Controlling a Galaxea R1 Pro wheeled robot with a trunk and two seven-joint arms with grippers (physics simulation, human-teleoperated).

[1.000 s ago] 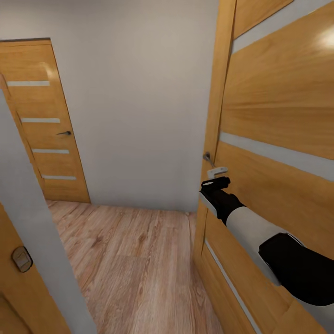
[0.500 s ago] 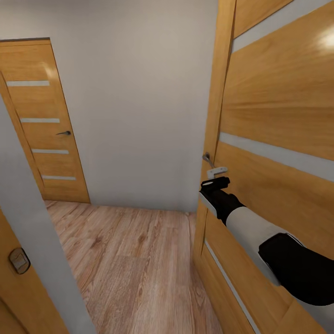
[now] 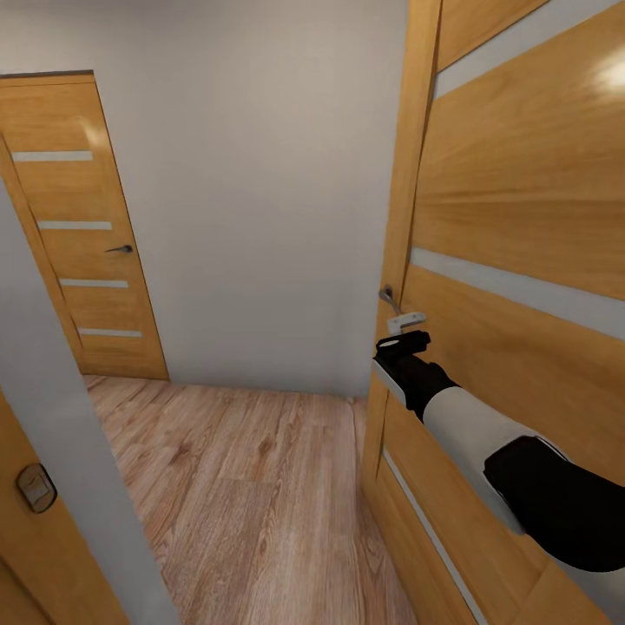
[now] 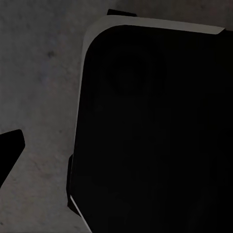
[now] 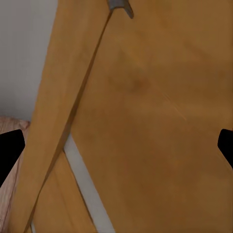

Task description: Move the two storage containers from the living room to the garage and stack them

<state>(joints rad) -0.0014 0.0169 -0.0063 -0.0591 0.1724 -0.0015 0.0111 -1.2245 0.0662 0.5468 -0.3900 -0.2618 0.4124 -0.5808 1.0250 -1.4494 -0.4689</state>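
Hallway, wood-plank floor [image 3: 252, 486]. Right gripper [image 3: 408, 334] reaching just below the handle [image 3: 390, 298] of the near door [image 3: 521, 217], likely to work it open for passage. Fingertips spread wide and empty in the right wrist view. Left gripper: cannot tell. Second door [image 3: 82, 234] well beyond the handle. Storage containers nowhere in view.
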